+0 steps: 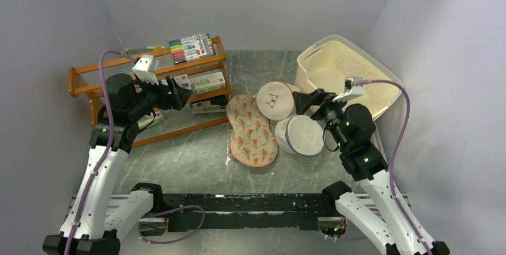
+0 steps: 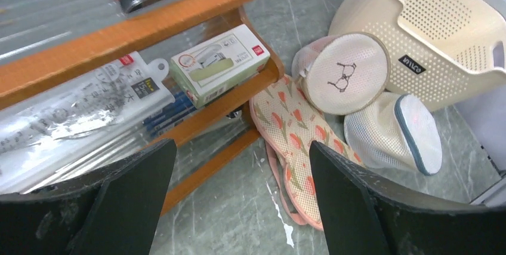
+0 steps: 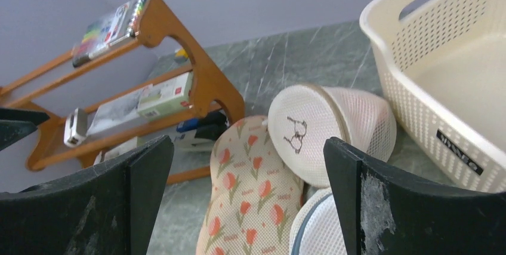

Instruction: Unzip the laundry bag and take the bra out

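Top external view shows you the laundry bag (image 1: 252, 131) lying flat on the grey marble table (image 1: 197, 159), its flower print up, between the wooden shelf (image 1: 149, 64) and two round mesh bags. The pale dome bag (image 1: 274, 101) with a black bra drawing touches its far right edge; the white dome bag (image 1: 303, 135) with a blue rim sits just beside its near right edge. Your left gripper (image 1: 178, 94) hangs spread wide in front of the shelf, holding nothing. Your right gripper (image 1: 307, 98) is also spread and empty, hovering above the dome bags. In the left wrist view the cream basket (image 2: 453, 46) carries a small black label whose pale letters are upside down and too small to read. A white box (image 2: 219, 63) on the shelf bears a red logo square and green stapler artwork; a pen pack (image 2: 89, 106) shows Chinese characters.
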Tool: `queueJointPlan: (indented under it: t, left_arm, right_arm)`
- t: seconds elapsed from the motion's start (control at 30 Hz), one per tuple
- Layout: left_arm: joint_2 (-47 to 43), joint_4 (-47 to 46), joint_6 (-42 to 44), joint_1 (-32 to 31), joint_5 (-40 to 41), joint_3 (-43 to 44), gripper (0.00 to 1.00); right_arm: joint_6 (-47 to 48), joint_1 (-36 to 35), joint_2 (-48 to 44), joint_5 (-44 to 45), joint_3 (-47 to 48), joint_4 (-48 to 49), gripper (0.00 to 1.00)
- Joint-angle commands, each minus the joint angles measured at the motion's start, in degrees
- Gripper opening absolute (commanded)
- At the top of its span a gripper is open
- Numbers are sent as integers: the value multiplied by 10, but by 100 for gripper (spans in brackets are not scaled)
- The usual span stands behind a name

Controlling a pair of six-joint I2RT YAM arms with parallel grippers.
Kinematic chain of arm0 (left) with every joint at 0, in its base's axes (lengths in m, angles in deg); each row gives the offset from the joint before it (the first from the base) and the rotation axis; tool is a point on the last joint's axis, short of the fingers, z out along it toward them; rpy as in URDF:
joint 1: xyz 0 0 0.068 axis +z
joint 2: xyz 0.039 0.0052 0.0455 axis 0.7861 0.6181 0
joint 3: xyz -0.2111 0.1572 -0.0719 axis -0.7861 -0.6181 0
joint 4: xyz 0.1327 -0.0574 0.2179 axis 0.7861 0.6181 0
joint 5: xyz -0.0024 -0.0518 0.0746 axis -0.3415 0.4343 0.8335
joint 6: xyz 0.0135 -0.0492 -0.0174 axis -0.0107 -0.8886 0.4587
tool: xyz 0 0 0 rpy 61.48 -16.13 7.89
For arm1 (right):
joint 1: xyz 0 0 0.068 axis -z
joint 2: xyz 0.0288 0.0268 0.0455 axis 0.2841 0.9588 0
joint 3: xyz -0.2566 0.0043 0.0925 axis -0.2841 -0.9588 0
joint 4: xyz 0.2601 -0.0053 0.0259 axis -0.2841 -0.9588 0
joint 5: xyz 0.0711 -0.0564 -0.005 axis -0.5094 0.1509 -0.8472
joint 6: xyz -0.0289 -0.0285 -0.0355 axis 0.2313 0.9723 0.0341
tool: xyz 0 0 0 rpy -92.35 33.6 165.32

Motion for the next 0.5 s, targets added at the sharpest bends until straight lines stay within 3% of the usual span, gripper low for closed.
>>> queueJointPlan:
  t: [0.0, 0.3, 0.47]
  left_arm:
    - [29, 60, -16, 24, -6, 63, 94]
    - [37, 99, -10, 42, -35, 116, 94]
    - [15, 66, -11, 45, -133, 105, 94]
  right_arm:
    - [14, -4, 35, 43, 61, -31, 100]
    - [18, -6, 64, 80, 103, -47, 100]
    - [-25, -7, 97, 143, 125, -102, 100]
